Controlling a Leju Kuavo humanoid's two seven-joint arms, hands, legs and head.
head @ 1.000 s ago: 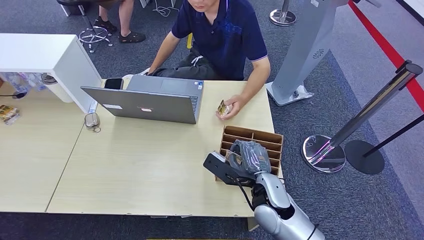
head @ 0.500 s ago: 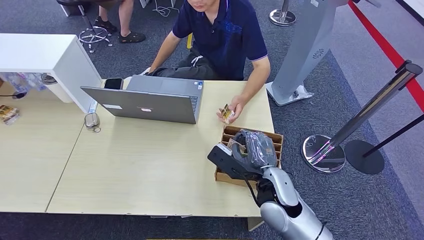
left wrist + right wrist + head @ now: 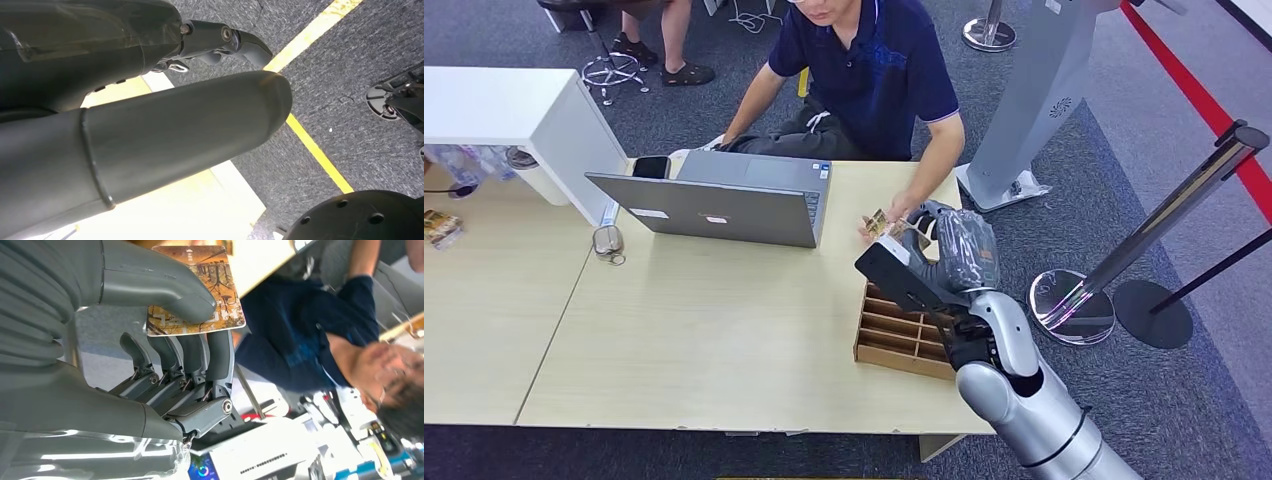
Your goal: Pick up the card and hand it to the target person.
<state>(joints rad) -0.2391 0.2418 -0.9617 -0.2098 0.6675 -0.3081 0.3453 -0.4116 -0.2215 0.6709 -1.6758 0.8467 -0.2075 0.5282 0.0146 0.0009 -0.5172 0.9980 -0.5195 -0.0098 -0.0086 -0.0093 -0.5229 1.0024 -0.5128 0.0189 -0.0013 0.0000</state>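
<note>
My right hand (image 3: pixel 946 252) is raised over the far end of the brown divided box (image 3: pixel 904 340), close to the seated person's hand (image 3: pixel 894 212) at the table edge. In the right wrist view the thumb (image 3: pixel 165 295) and the dark fingers (image 3: pixel 220 350) pinch an orange-brown patterned card (image 3: pixel 197 287), with the person in a dark blue shirt (image 3: pixel 310 345) beyond it. In the head view a small patterned card (image 3: pixel 875 222) shows at the person's fingers, just left of my hand. My left hand (image 3: pixel 165 130) hangs over the carpet and holds nothing.
An open grey laptop (image 3: pixel 724 205) stands on the light wooden table (image 3: pixel 704 340) in front of the person. A phone (image 3: pixel 652 167) and a small key pouch lie near a white cabinet (image 3: pixel 514 110). A chrome stanchion (image 3: pixel 1074 300) stands right of the table.
My right hand has lifted off the divided box and moved forward toward the person's hand, carrying the card. The person's hand has stayed near the table edge.
</note>
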